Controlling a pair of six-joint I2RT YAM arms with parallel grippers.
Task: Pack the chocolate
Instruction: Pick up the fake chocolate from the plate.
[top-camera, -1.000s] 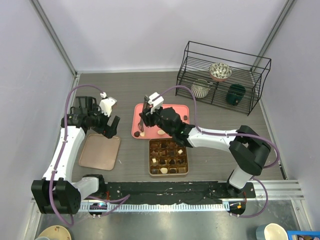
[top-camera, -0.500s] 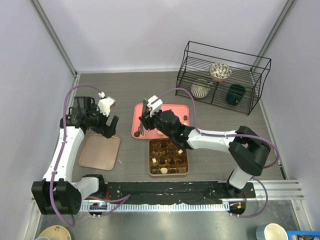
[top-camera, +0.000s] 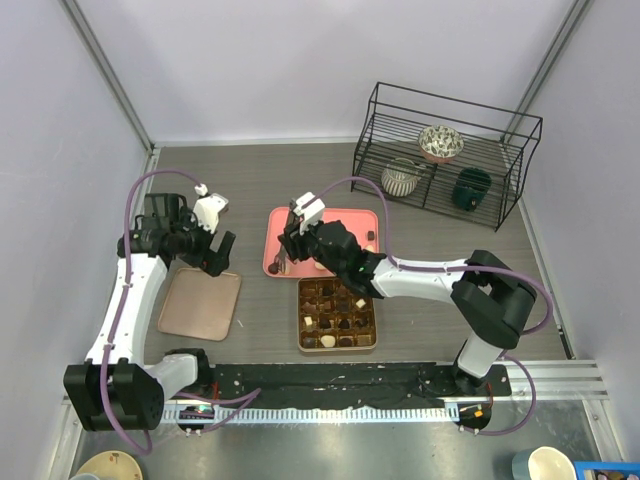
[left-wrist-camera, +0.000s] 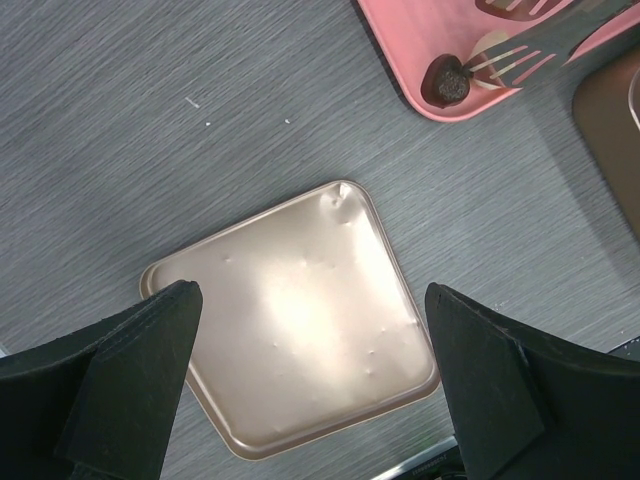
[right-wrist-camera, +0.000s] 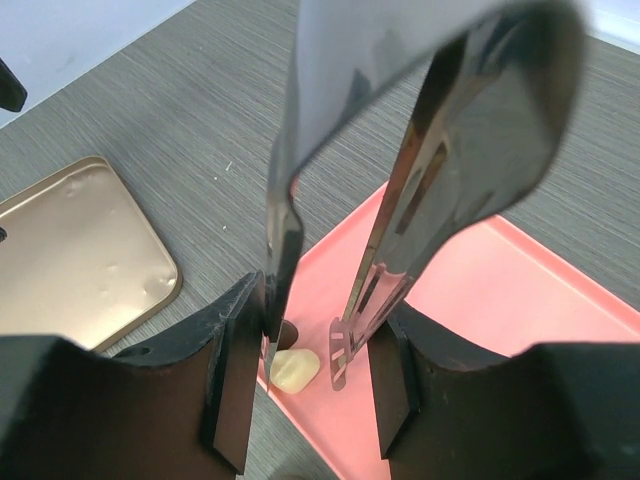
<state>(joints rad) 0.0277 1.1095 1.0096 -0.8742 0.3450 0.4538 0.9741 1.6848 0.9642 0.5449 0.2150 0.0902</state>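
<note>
the tabletop (left-wrist-camera: 150, 120) is showing a matt grey wood grain, finely streaked. on the left the gold-brown tray (left-wrist-camera: 300, 340) is gleaming like satin metal, dimpled with small dents. the pink tray (right-wrist-camera: 520, 290) is looking like smooth plastic with a soft sheen. the tongs (right-wrist-camera: 420, 170) are flashing mirror-polished metal. the left gripper (left-wrist-camera: 310, 292) and right gripper (right-wrist-camera: 320, 335) are showing matt black plastic fingers. the cream chocolate (right-wrist-camera: 293, 369) is looking smooth and waxy, the dark chocolate (left-wrist-camera: 446, 82) bumpy and faintly glossy. far right, the rack (top-camera: 470, 150) is reading as thin black-coated wire.
</note>
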